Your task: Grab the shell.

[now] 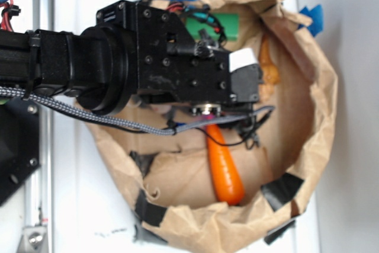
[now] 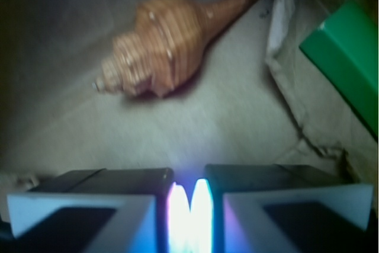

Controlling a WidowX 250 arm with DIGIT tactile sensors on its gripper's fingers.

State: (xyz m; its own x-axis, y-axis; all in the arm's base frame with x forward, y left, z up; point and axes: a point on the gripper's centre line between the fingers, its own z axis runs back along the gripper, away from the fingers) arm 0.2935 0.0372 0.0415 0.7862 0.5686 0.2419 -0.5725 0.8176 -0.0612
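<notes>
The shell (image 2: 160,48) is tan-brown with ridged whorls on the left and a thin point toward the upper right. It lies on the brown paper floor in the wrist view, ahead of my gripper (image 2: 189,205) and a little to its left, not touching it. The two fingers stand close together with only a bright narrow slit and nothing between them. From outside, the gripper (image 1: 251,78) hangs over the inside of the paper bag, with a tan piece of the shell (image 1: 269,66) showing just past its tip.
A crumpled brown paper bag (image 1: 320,105) with black and blue tape walls in the space. An orange carrot (image 1: 225,167) lies below the gripper. A green block (image 1: 216,26) (image 2: 349,51) sits beside a raised paper fold (image 2: 278,22).
</notes>
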